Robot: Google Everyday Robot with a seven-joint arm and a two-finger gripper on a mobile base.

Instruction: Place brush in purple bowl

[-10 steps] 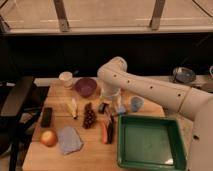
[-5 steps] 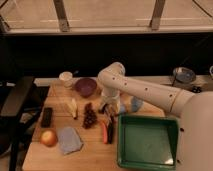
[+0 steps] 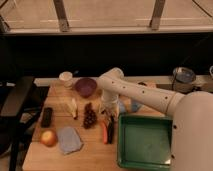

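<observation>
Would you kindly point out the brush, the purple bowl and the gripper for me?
brush (image 3: 110, 132), camera view, middle of its black shaft.
purple bowl (image 3: 86, 93), camera view, its near outer wall.
gripper (image 3: 108, 118), camera view, its tip, at the brush's far end.

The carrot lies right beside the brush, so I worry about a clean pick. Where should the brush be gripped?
Probably best to grip the brush at its far end, coming straight down from above: it lies flat and slim, with the carrot close alongside. The tool hangs just over that end.
</observation>
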